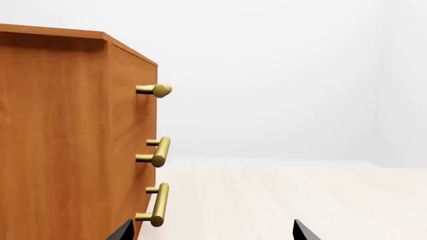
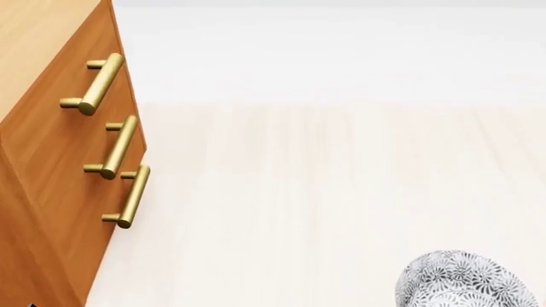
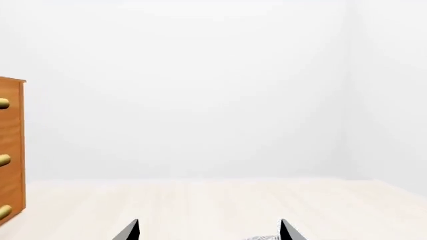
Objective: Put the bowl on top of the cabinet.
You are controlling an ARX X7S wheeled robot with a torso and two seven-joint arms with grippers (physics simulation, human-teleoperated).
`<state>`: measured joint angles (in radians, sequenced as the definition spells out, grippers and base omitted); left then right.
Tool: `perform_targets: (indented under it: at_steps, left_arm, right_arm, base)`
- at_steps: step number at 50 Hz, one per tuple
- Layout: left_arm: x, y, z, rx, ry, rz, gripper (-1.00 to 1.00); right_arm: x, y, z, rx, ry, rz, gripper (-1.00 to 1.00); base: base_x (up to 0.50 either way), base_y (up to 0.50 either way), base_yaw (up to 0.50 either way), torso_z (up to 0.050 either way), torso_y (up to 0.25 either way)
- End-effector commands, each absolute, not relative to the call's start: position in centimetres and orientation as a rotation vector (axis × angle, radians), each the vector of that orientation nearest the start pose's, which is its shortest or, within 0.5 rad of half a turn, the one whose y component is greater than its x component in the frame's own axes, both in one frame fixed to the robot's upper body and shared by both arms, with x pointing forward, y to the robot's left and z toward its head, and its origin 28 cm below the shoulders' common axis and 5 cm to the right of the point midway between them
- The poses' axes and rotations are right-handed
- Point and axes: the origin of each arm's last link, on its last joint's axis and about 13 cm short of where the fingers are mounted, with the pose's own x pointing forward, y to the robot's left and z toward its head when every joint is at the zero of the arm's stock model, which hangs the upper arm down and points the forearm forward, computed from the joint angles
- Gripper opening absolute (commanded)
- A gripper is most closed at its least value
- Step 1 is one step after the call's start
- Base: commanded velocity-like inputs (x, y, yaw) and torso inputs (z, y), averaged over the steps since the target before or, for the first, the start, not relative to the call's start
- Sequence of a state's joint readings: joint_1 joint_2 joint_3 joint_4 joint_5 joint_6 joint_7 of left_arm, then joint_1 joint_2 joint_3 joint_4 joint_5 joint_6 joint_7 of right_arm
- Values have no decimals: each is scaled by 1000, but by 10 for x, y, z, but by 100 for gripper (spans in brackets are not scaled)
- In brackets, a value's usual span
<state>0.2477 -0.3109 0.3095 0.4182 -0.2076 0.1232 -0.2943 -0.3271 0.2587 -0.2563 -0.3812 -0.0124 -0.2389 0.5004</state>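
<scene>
My right pincer [image 3: 209, 231] hung released over the bowl [image 2: 465, 280] on the floor, near right; the left pincer [image 1: 212, 232], also released, by the cabinet. A shallow rim grasp risked slipping before the cabinet [image 2: 51, 160], far left.

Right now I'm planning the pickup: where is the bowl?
In the head view the bowl sits on the pale floor at lower right, well apart from the cabinet at left.
</scene>
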Motion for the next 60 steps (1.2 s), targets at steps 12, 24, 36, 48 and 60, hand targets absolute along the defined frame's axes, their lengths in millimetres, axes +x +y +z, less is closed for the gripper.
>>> perform_targets:
  at_steps: [12,24,36,48,60]
  left_arm:
    - [145,195,56,-72,-187,-109,100]
    - [145,195,56,-72,-185,-108,100]
    - [146,195,55,-71,-178,-107,100]
    - [146,195,55,-70,-178,-106,100]
    - [147,195,54,-72,-172,-107,100]
  right_arm:
    - [132,-88,47,-76,-310,-189,100]
    - [129,-91,54,4,-290,-254,100]
    - [131,-100,62,133,-266,-391,100]
    - [128,-107,66,231,-257,-423,100]
    - [125,-113,68,301,-271,-466,100]
  base:
    - [0,0,0,0,0]
    - [0,0,0,0,0]
    - [0,0,0,0,0]
    - [0,0,0,0,0]
    - [0,0,0,0,0]
